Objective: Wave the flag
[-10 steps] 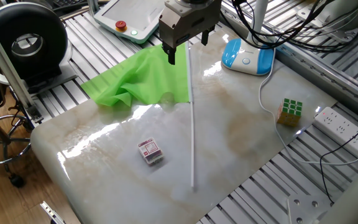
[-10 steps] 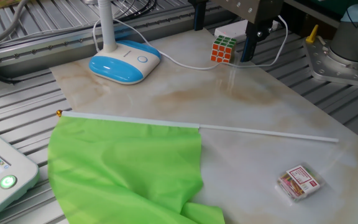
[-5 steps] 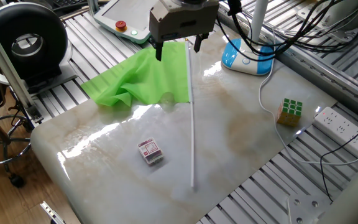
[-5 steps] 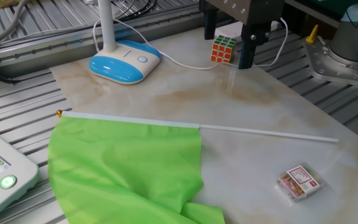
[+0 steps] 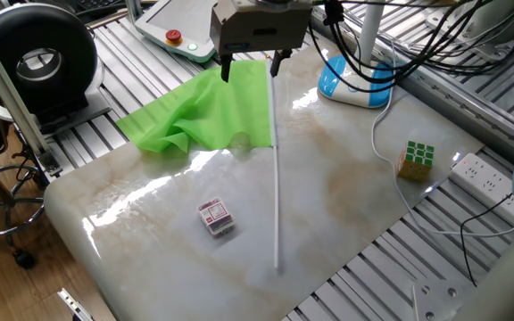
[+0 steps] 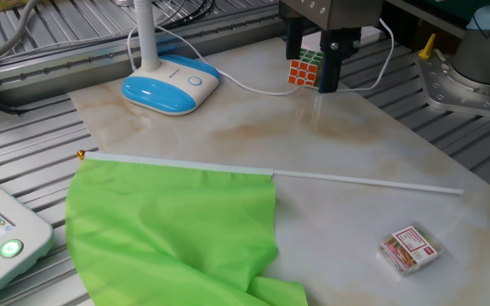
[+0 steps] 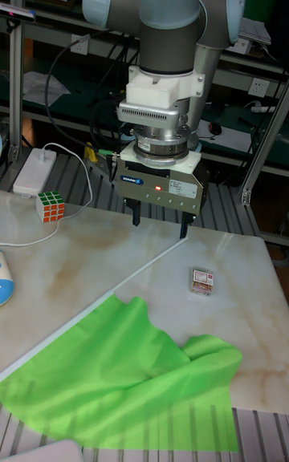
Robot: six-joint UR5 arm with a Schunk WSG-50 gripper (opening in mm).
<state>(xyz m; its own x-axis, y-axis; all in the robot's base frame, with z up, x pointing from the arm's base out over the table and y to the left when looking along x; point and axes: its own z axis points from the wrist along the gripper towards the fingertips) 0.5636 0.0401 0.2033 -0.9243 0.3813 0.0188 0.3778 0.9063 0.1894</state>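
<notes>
- The end effector (image 5: pixel 250 68) has drifted a little sideways over the last second — in one fixed view it has moved from just above the cloth's edge to higher in the picture, and in the other fixed view it has slid along above the far part of the bench (image 6: pixel 373 153).
- Its fingers (image 7: pixel 135 214) stand apart, released and holding nothing; in the tall fixed view they hang clear above the marble.
- The flag (image 5: pixel 205 113) has not shifted — the lime-green cloth lies crumpled at the bench's edge, partly spilling over it, and the white stick (image 5: pixel 277 178) lies flat and straight across the surface.
- The small red-and-white box (image 5: pixel 216 217), the puzzle cube (image 5: pixel 416 159) and the blue-and-white lamp base (image 5: pixel 355 82) sit apart from the stick, untouched.
- My reading: this is repositioning rather than a grasp, so the task is barely begun — the stick has yet to be picked up before any waving can happen.
- The thin stick lying flush on the marble looks awkward to pinch.
</notes>
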